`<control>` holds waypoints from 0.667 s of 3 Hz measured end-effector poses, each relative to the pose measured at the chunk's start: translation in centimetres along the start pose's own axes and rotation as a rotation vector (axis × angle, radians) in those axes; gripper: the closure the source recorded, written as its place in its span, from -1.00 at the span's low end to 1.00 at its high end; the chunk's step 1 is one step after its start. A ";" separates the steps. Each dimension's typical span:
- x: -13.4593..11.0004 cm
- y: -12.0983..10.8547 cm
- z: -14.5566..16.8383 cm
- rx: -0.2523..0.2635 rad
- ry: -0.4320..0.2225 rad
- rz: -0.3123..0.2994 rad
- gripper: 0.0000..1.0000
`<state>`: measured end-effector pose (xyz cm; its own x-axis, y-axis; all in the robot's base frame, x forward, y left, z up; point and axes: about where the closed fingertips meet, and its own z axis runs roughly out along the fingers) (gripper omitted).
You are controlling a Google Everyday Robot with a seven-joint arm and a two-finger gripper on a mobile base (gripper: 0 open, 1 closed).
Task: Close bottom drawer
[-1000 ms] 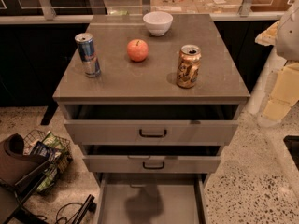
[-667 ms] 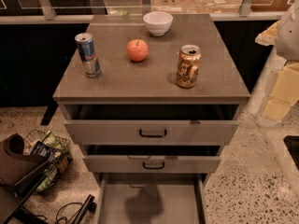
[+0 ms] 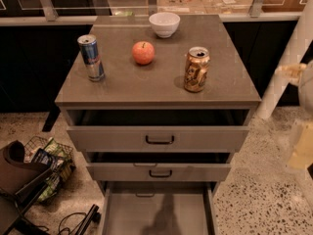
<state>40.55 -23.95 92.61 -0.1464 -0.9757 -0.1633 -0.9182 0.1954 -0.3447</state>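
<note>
While the gripper [image 3: 301,148] hung well off the cabinet's [image 3: 156,89] right edge, fully open, an off-centre shove risked racking the open bottom drawer [image 3: 127,214].

Off-frame (apparently): part of the pincer, bottom drawer [image 3: 128,214] front

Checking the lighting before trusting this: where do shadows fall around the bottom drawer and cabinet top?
Camera view: a dark shadow lies on the bottom drawer floor; same view: the gold can throws a soft shadow on the evenly lit top; same view: the gripper is partly in frame, beside the pale arm at the right edge.
</note>
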 end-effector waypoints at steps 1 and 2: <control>1.8 3.5 3.0 0.044 0.031 -0.057 -1.00; 2.8 7.4 7.3 0.038 0.065 -0.094 -1.00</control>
<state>36.07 -24.53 82.85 -0.0848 -0.9941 -0.0682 -0.9145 0.1048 -0.3907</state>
